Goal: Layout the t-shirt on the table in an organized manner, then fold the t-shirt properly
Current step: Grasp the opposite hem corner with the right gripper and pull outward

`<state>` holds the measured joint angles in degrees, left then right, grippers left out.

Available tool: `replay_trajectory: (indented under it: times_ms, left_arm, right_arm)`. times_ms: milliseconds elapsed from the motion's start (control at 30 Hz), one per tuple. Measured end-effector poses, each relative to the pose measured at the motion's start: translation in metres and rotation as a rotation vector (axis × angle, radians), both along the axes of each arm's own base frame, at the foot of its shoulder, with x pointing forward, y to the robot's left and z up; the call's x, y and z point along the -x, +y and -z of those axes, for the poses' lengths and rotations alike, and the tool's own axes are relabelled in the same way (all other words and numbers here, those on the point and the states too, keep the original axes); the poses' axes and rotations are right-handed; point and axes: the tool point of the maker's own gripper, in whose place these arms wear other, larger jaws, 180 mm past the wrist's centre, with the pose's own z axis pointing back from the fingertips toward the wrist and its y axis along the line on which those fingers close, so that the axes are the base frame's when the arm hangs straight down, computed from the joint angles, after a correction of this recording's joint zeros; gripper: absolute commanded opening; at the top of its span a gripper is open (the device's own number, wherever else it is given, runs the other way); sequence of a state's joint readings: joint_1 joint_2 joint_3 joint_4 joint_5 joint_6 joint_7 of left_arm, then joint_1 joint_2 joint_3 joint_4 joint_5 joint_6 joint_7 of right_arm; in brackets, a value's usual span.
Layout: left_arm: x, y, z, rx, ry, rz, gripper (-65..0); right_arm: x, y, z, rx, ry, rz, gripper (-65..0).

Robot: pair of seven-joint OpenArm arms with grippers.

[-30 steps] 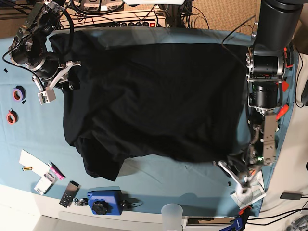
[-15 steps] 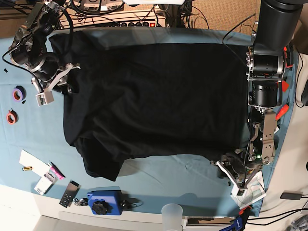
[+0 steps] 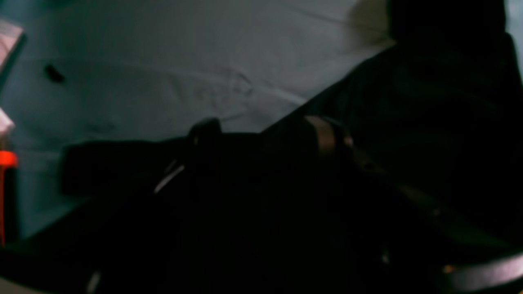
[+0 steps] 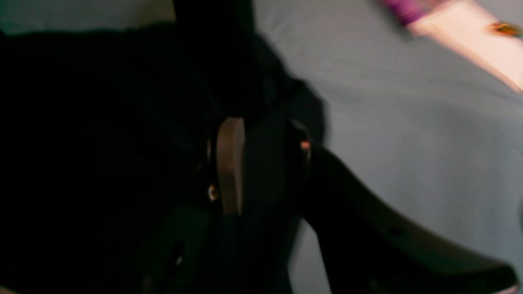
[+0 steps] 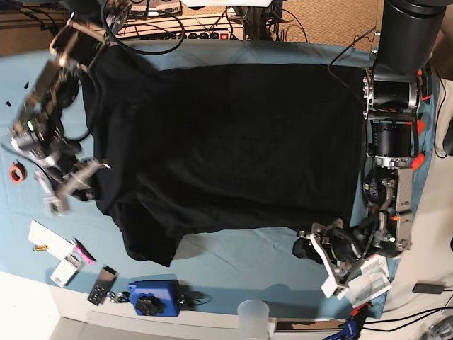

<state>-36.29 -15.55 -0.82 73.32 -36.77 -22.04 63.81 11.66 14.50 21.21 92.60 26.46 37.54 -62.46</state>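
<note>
One large black soft-fabric t-shirt (image 5: 226, 149) lay spread over most of the wide table covered in light blue, slightly wrinkled cloth (image 5: 248, 265), reaching from the far edge toward the near edge, with a bunched sleeve drooping near the near-left part. No print showed on the upper side.

The left tool (image 5: 327, 261) sat well above the table near the near-right corner, over the shirt's near-right hem. In the base view its white fingers stood spread apart, and the left wrist view showed dark fingers (image 3: 327, 139) over the black shirt, near its edge (image 3: 429, 114), nothing clearly held between.

The right tool (image 5: 74, 185) was at the shirt's left edge, blurred in the base view. From the right wrist view, black fabric (image 4: 102, 134) filled the space around its fingers (image 4: 230, 163) and seemed to run between them, but it was part open above the shirt's left side, not clamped on it.

Along the left and near edges of the table lay an orange tape roll (image 5: 15, 171), a white card (image 5: 48, 237), a pink marker (image 5: 83, 253), a small black remote (image 5: 102, 285), a blue box with a black knob (image 5: 152, 297) and a translucent plastic cup (image 5: 253, 315).
</note>
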Motion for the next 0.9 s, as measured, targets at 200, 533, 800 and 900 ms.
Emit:
replay_trajectory:
  times_ms: [200,533,800,900]
  left_arm:
    - [0.029,-0.003,-0.041,-0.01,-0.129,0.021,-34.4]
    - [0.091,0.08,0.004,-0.024,-0.059,-0.181,-34.4]
    - [0.121,0.147,0.013,0.029,-0.038,-0.354,-34.4]
    - [0.126,0.159,0.006,0.073,-0.068,-0.381,-34.3]
  right_arm:
    - [-0.065,0.014,-0.013,0.147,-0.02,-0.082,-46.2]
    - [-0.123,0.035,-0.02,0.406,-0.01,-0.117,-36.9]
    - [-0.126,0.029,0.035,0.417,0.145,-0.098,-36.9]
    - [-0.126,0.029,0.037,0.415,0.145,-0.099,-37.0]
